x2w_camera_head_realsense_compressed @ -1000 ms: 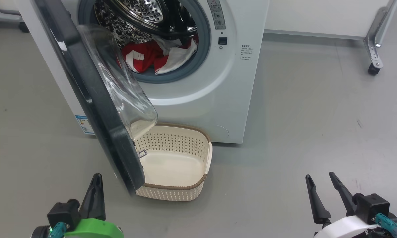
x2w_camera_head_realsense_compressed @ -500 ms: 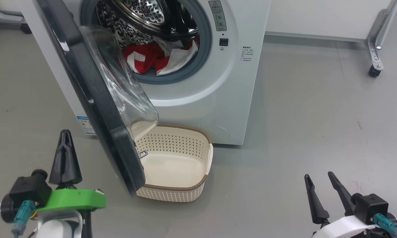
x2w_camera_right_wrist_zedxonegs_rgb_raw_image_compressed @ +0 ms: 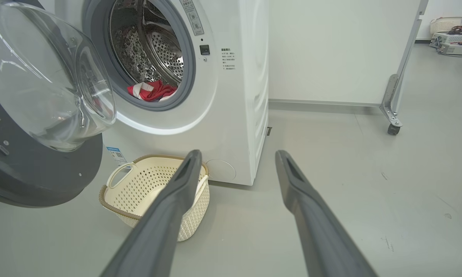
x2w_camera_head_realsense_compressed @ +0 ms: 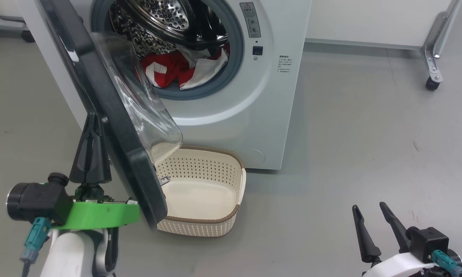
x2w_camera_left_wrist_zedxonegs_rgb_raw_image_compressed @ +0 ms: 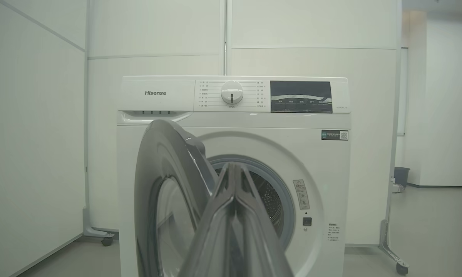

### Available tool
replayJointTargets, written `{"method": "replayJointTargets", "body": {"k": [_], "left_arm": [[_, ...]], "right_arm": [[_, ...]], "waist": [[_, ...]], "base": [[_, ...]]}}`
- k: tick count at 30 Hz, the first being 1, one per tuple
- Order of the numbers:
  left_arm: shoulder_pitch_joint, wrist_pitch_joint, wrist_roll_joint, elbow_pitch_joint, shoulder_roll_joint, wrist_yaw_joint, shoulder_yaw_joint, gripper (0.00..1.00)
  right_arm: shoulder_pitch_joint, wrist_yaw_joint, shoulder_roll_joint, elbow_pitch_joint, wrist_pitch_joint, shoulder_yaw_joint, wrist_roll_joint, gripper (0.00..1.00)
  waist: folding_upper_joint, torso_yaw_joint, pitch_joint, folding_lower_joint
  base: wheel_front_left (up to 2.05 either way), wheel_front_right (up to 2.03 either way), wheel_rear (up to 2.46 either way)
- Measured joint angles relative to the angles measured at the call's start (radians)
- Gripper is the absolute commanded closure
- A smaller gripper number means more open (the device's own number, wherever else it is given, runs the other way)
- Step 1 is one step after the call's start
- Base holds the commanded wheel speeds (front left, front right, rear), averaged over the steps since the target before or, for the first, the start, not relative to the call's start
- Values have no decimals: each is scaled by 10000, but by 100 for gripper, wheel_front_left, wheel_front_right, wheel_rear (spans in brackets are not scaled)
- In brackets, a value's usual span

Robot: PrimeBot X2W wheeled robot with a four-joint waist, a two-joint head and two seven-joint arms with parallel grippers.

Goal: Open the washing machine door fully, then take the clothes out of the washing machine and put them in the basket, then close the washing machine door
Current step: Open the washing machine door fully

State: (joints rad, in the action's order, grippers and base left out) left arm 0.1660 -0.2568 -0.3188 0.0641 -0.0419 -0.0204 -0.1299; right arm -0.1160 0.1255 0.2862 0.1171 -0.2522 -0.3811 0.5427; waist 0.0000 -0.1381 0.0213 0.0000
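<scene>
The white washing machine (x2w_camera_head_realsense_compressed: 235, 107) stands ahead with its black washing machine door (x2w_camera_head_realsense_compressed: 111, 127) swung partly out, glass bowl (x2w_camera_head_realsense_compressed: 138, 96) facing the drum. Red and white clothes (x2w_camera_head_realsense_compressed: 177, 69) lie in the drum mouth. The cream basket (x2w_camera_head_realsense_compressed: 215, 227) sits on the floor below, partly under the door. My left gripper (x2w_camera_head_realsense_compressed: 93, 115) is shut, holding nothing, its tip at the door's outer face; I cannot tell if it touches. In the left wrist view the gripper (x2w_camera_left_wrist_zedxonegs_rgb_raw_image_compressed: 234, 165) points past the door's edge at the drum opening. My right gripper (x2w_camera_head_realsense_compressed: 369, 207) is open low at the right, apart from everything.
A wheeled partition leg with a caster (x2w_camera_head_realsense_compressed: 431, 82) stands at the far right by the white wall panel. In the right wrist view the basket (x2w_camera_right_wrist_zedxonegs_rgb_raw_image_compressed: 138, 192) sits left of my open fingers, and grey floor (x2w_camera_right_wrist_zedxonegs_rgb_raw_image_compressed: 350, 161) stretches to the right.
My left gripper has risen and moved forward from the lower left up to the door's outer face. The right gripper and the door have stayed put.
</scene>
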Motion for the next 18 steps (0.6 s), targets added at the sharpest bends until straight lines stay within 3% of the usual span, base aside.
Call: {"method": "replayJointTargets", "body": {"k": [18], "left_arm": [[64,483,19,-476,0,-282,-1446,100]], "right_arm": [[0,-96,-111,224,0,-127,-104,0]], "waist": [[0,343,-57,0]], "base": [[0,0,0]]}}
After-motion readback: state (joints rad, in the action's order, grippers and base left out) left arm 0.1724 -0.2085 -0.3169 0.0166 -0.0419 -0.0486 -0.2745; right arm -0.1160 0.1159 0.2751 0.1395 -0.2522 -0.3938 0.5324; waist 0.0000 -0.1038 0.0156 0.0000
